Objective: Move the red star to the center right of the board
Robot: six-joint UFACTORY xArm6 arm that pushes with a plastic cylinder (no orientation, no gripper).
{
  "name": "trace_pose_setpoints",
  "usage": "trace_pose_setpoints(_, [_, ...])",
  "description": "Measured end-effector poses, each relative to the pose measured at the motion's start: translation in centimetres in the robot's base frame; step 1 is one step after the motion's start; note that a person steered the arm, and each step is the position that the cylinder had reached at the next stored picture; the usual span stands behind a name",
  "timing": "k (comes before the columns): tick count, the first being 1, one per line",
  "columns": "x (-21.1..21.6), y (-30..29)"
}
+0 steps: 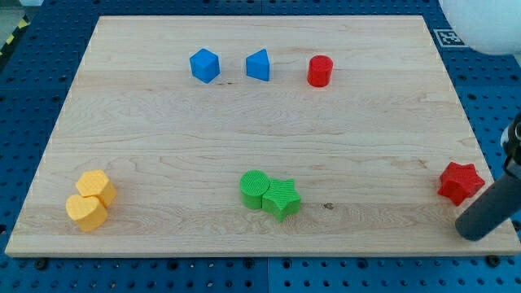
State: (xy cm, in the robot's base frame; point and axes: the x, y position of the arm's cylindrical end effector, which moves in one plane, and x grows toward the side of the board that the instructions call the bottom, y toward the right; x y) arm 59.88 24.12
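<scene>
- Red star (461,181) at 3–4 o'clock of desk (163,163), near its right edge; my tip (470,230) just beside it at its 5 o'clock, rod slanting in from the view's right.
- 12 o'clock row: blue cube (204,65), blue wedge-like block (258,65), red cylinder (320,71), narrow gaps between.
- 6 o'clock: green cylinder (255,189) touching green star (282,198), one obstacle.
- 8 o'clock corner: two yellow blocks (97,187) (85,212) touching.
- Wide bare band through desk centre, 9 to 3 o'clock.
- Lane from star up the right edge toward 3 o'clock unobstructed.
</scene>
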Motion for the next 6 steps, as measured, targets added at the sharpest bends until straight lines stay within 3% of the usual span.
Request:
trace_pose_setpoints(4, [-6.1,0.0])
trace_pose_setpoints(6, [-6.9,1.3])
